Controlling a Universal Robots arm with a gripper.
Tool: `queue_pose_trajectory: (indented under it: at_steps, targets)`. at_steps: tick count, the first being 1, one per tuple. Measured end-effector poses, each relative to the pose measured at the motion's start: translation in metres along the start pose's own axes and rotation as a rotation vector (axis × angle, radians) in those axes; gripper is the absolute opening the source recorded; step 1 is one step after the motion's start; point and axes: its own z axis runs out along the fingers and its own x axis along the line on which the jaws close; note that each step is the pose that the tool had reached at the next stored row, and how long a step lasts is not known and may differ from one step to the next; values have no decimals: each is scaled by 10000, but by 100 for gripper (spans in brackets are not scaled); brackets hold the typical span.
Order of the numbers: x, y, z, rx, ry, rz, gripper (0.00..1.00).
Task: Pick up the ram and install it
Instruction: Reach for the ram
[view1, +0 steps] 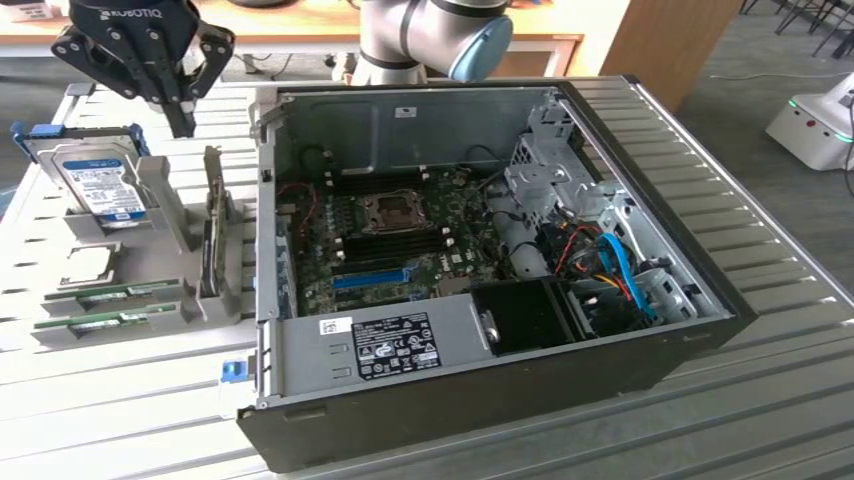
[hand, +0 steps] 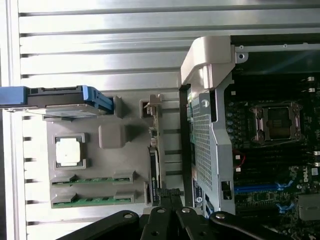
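Two green ram sticks stand on edge side by side in slots of a grey holder on the exterior view's left, beside the open computer case. My gripper hangs above the far end of the holder, well above and away from the sticks. Its fingers are shut together with nothing between them. The motherboard lies exposed inside the case, with dark memory slots below the processor socket.
The holder also carries a silver hard drive with a blue label, a processor chip and an upright card. The case wall rises beside the holder. A ribbed metal table lies underneath.
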Motion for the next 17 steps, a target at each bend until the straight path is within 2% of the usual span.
queue_pose_trajectory:
  at_steps: [17]
  targets:
    - [274, -21, -4, 1, 1, 0, 11]
